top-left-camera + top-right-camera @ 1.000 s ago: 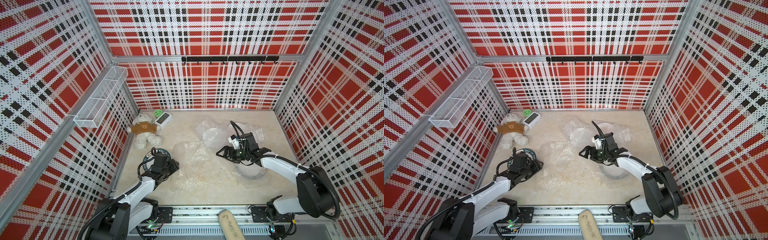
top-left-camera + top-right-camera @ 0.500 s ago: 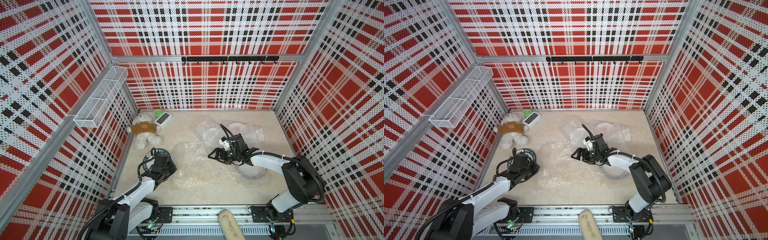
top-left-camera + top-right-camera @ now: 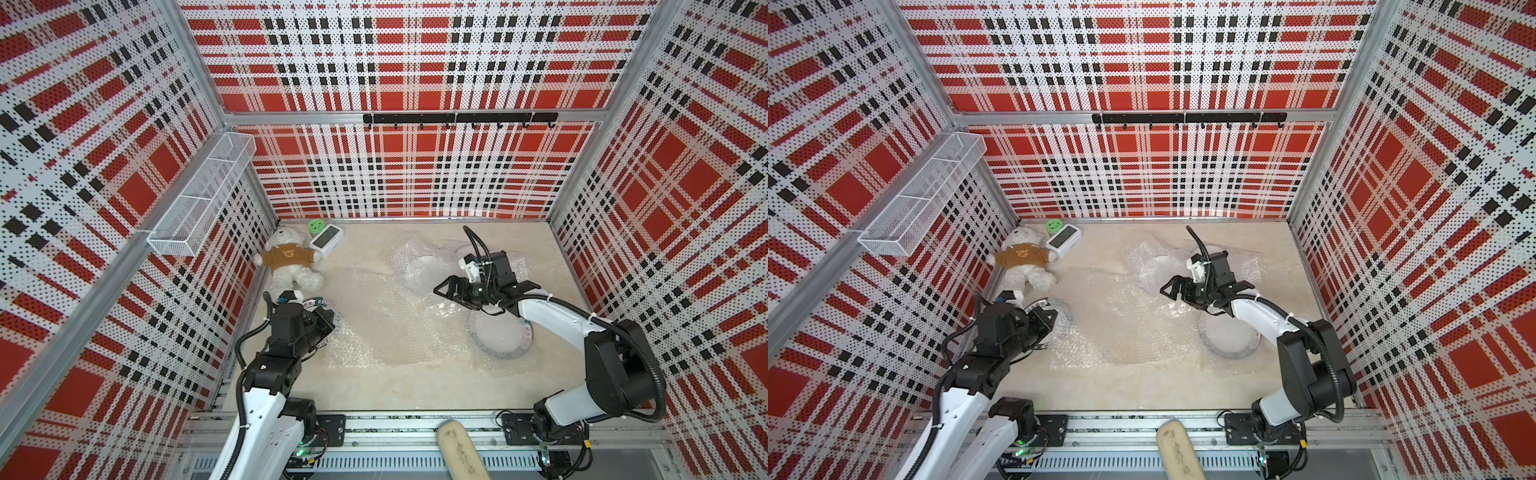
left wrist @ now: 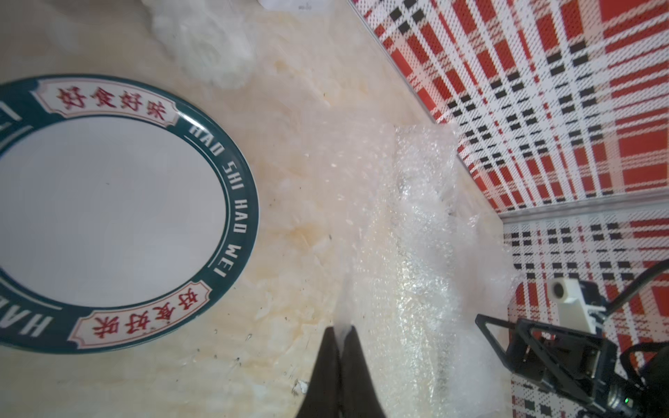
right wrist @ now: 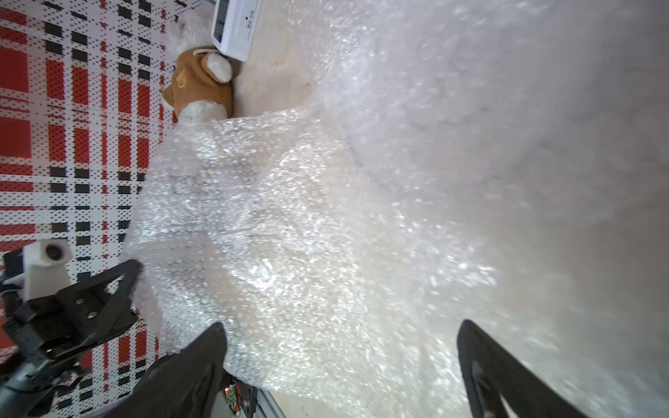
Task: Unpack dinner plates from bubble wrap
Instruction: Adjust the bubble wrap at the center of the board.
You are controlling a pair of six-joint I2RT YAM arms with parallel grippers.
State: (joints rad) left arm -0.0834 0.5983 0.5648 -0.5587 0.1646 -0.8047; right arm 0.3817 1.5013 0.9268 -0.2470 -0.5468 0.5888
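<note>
Directions take 12 o'clock as the far wall in the top views.

**Changes over the last second**
- At 8 o'clock, the left gripper (image 4: 340,331) had its black fingers apart. They are now pressed together, pinching a corner of the clear, crinkly bubble wrap sheet (image 3: 386,328) that covers the middle of the beige marble-pattern tabletop (image 3: 374,386). The gripper has risen well up, with little sideways movement.
- At 2 o'clock, the right gripper (image 3: 449,293) has shifted slightly toward 12 o'clock. Its jaws remain spread wide and grip nothing. They sit over the wrap, and contact cannot be determined.

**Task items**
- A round white dinner plate (image 4: 108,217) with a broad dark-teal rim band lies bare on the tabletop at 8 o'clock. In both top views it is partly under the left gripper.
- A second plate (image 3: 500,336), dark at its rim, lies under wrap at 4 o'clock, just beside the right forearm.
- A third plate (image 3: 428,270), white, lies under wrap at 1 o'clock.

**Writing**
- The teal band reads "HAO SHI HAO WEI" in white capitals. Two white panels on it carry red Chinese characters.
- Markings on the second plate's rim are too small to read.
- At 10 o'clock, the white teddy bear (image 3: 291,259) wears a brown jumper with a small bear-face emblem.
- The display of the white digital clock (image 3: 326,241), just beyond the bear, is unreadable.
</note>
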